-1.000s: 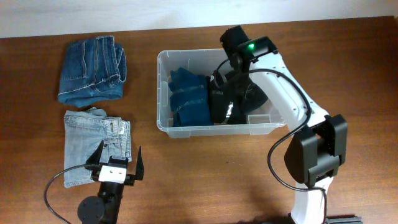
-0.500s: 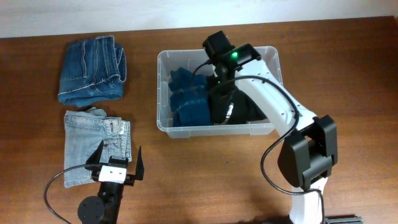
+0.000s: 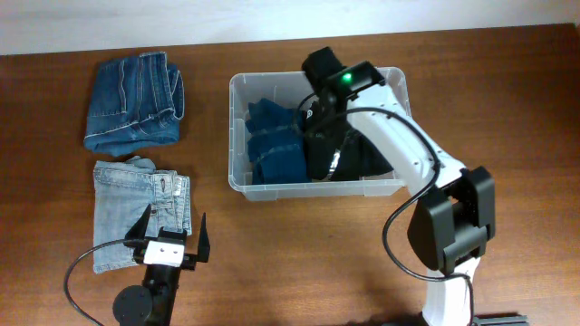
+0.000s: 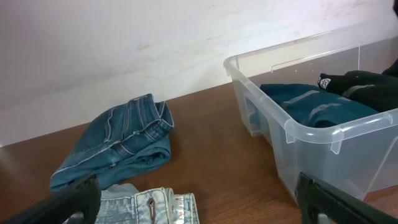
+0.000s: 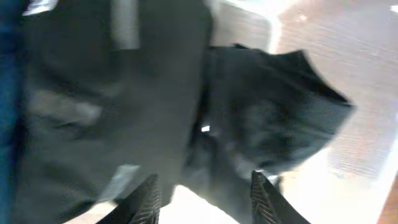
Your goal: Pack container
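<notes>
The container [image 3: 237, 86], a clear plastic bin, stands at the middle of the table. Inside it lie a folded dark blue garment [image 3: 272, 145] on the left and a black garment [image 3: 362, 156] on the right. My right gripper [image 3: 314, 115] is down inside the bin over the black garment [image 5: 124, 93]. Its jaws [image 5: 205, 199] stand apart, and nothing is pinched between them. My left gripper [image 3: 170, 237] is open at the front left, well above the table, far from the bin [image 4: 292, 130].
Folded dark blue jeans [image 3: 136, 100] lie at the back left. Folded light blue jeans [image 3: 136, 213] lie in front of them, right by my left gripper [image 4: 196, 205]. A white wall runs behind the table.
My right gripper has shifted left inside the bin and its jaws have parted, letting go of the black garment. The left arm has not moved.
</notes>
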You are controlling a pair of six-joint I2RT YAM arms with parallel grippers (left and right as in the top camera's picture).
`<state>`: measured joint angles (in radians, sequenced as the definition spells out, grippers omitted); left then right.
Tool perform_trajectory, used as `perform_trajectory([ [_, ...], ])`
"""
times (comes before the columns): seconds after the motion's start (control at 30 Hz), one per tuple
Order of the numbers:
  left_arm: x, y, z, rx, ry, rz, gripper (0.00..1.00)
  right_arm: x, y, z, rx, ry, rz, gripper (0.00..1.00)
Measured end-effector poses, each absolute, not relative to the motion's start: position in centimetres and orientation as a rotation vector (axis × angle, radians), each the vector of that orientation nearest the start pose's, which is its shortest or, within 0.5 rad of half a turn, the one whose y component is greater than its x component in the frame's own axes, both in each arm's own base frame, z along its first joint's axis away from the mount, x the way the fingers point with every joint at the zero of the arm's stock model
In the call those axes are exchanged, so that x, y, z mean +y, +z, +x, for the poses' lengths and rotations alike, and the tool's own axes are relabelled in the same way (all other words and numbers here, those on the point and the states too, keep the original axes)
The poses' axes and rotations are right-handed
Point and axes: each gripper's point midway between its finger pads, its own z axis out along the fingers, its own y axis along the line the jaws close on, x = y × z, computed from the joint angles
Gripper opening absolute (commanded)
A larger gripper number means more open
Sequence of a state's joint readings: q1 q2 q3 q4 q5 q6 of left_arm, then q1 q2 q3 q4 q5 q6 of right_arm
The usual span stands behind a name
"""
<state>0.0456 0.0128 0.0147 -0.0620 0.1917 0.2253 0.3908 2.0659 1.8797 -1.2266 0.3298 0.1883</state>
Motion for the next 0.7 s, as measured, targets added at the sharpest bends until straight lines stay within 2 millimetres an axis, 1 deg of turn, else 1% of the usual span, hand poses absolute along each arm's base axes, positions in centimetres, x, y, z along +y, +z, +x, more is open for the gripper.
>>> perform_trajectory([
  [0.13,-2.2,16.3,24.4,1.604,0.052,0.292,0.99,8.9,12.7,42.9,2.866,-0.423,-0.176,0.41],
  [0.3,-2.2,16.3,24.4,1.604,0.052,0.292,0.99,6.7,12.1,42.9,2.895,-0.430,-0.116,0.41],
  [0.4,-2.2,16.3,24.4,1.604,0.052,0.292,0.99,6.4,11.9,42.8,2.907,-0.423,-0.106,0.41],
  [0.57,-2.2,16.3,24.4,1.604,0.052,0.292,0.99,6.5,11.6,42.8,2.916,-0.416,-0.110,0.41],
  [0.7,-2.2,16.3,24.4,1.604,0.052,0.292,0.99,6.6,10.6,42.6,2.946,-0.416,-0.118,0.43],
])
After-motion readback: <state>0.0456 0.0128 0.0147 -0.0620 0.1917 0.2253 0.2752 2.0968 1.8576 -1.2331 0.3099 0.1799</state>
